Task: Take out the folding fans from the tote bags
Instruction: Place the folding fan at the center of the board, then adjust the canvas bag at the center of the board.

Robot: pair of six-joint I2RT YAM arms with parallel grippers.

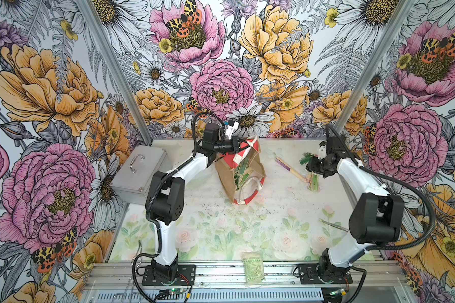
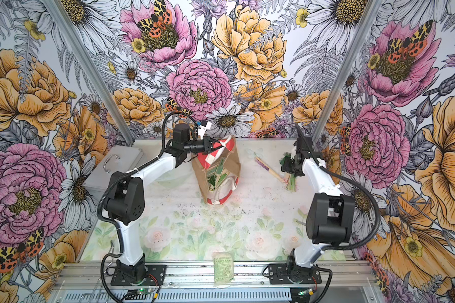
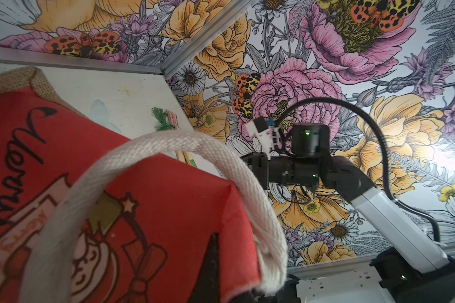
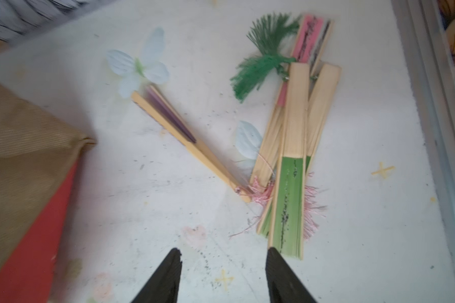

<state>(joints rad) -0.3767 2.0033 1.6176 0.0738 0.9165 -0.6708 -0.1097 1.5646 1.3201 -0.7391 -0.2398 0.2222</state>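
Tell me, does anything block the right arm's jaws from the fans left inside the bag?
Nothing visible blocks them. The tote bag gapes open, green fans showing inside. Only a purple fan lies flat on the table between; the open jaws could probably pass above it.

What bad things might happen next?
1. The left gripper seems to pinch only the top edge of the tote bag. The bag might slip and flop over with fans inside.
2. The open right gripper hangs right beside the green fan and might bump it when it moves.
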